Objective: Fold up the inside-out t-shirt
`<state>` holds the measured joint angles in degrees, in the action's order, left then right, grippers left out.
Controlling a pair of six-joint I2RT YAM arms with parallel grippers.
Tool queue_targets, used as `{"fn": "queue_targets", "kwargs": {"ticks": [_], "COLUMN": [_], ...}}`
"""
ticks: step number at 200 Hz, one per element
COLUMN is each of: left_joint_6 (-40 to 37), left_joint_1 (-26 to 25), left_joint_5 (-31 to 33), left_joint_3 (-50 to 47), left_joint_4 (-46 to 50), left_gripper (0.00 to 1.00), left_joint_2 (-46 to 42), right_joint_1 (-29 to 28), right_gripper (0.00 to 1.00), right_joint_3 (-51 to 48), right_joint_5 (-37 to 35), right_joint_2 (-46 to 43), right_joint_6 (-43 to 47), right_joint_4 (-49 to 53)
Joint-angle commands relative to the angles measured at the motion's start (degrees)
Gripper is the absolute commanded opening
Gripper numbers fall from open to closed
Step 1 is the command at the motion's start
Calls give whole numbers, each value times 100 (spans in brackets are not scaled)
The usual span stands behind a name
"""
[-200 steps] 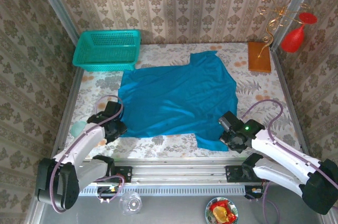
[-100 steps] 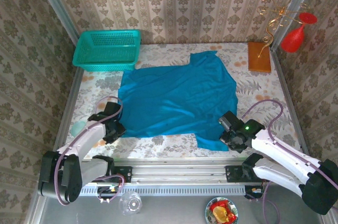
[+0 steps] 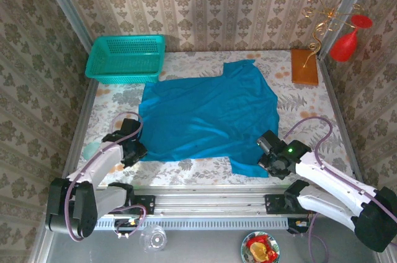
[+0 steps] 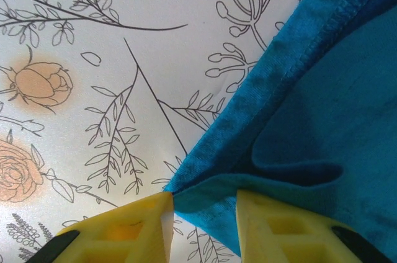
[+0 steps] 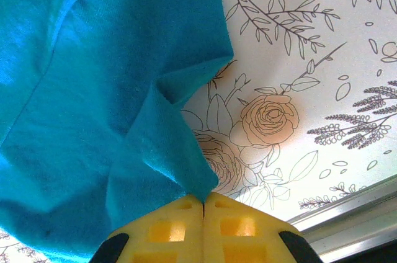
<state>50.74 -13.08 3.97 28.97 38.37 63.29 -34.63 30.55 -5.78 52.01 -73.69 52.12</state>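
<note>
Across table (image 3: 298, 98), teal t-shirt (image 3: 211, 117) spread, right fingers (image 5: 180, 226) pinching corner, left fingers (image 4: 124, 232) parted astride hem

Left wrist view: yellow plastic fingers (image 4: 267, 226) of the left gripper (image 4: 203, 204) are clipped by the bottom edge. Teal-blue cloth t-shirt (image 4: 322, 108) runs off the top and right; its corner lies at the tip of the left-hand finger, so pad contact is unclear. Right wrist view: right gripper (image 5: 203, 200) is clipped at the bottom, and the cloth inside the pressed-together pads is hidden. Top view: pale green object (image 3: 92, 149) is half behind the left arm, can't identify it. Small dish (image 3: 244, 245) sits at the bottom edge, red-yellow contents too small to tell.
</note>
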Motion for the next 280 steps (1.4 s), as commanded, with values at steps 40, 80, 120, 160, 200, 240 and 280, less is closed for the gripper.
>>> {"fn": "queue_targets", "kwargs": {"ticks": [40,80,120,160,200,240,280], "left_joint_6": [-212,-199,43,155,304,216,91], "left_joint_1": [54,86,95,95,22,-335,-485], "left_joint_5": [-121,-135,142,209,170,71,169], "left_joint_3": [144,136,6,-131,-90,65,502], "left_joint_4": [-180,-38,529,983,1211,1306,1484], "left_gripper": [33,10,9,3,0,0,0], "left_joint_2": [528,521,-396,-1207,-1589,-2146,-2582], "right_joint_1": [35,35,35,132,132,132,131], "right_gripper": [0,0,0,0,0,0,0], "right_joint_3": [119,110,114,180,488,863,1551], "right_joint_5": [-134,-150,-237,-351,-707,-784,-958], "right_joint_2": [-111,-163,-280,-579,-1155,-2025,-2266], "right_joint_6": [-14,-57,-103,-71,-27,13,119], "right_joint_4": [273,308,453,794,1483,2151,2667]}}
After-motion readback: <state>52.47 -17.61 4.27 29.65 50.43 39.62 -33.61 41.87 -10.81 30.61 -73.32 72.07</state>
